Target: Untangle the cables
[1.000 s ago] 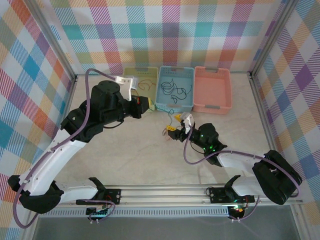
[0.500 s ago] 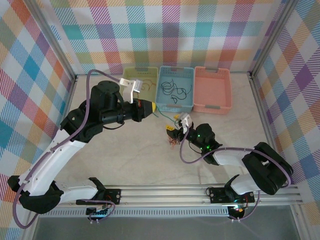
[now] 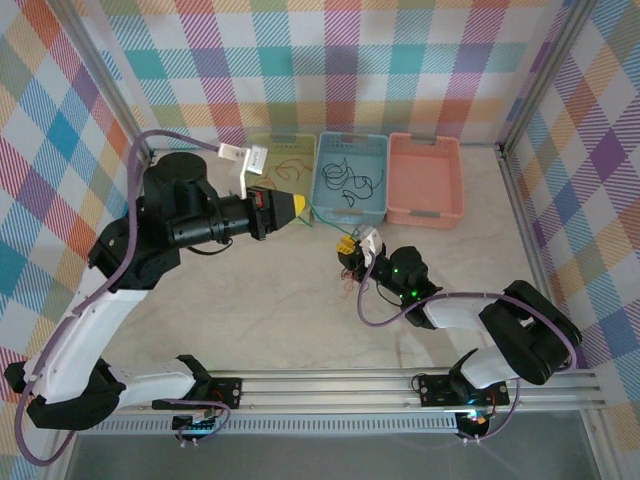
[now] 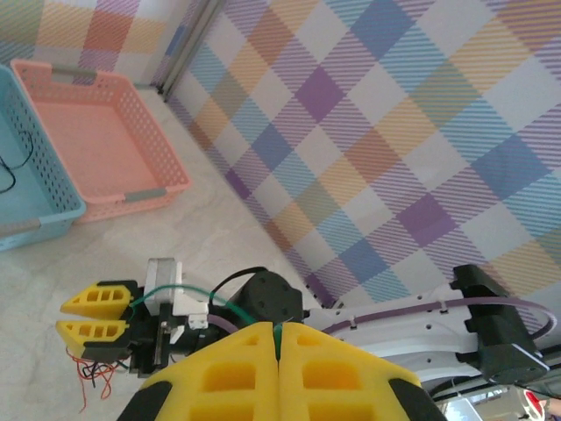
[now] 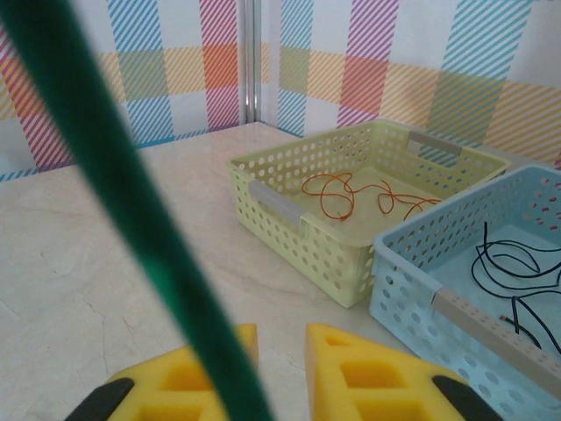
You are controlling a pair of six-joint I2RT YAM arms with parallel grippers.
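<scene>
One thin green cable [image 4: 180, 296] runs taut btwn L gripper [image 4: 279, 338], pinched shut on it, & R gripper [image 4: 95, 317], slightly parted.

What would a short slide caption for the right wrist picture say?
A green cable slants past the hand, with an orange cable in the yellow basket behind.

Green cable [image 4: 230, 304]: thin strand, stretched between my two pincers, clamped in my left one; crosses my right wrist view as a blurred diagonal band. Small tangle of red strands [image 4: 95, 379] hanging at my right pincer, loose and curly; also seen from above [image 3: 347, 289]. Orange cable [image 5: 351, 193]: loose squiggle lying flat in the yellow-green basket. Black cables [image 3: 346, 180]: several curly strands heaped in the blue basket.
</scene>
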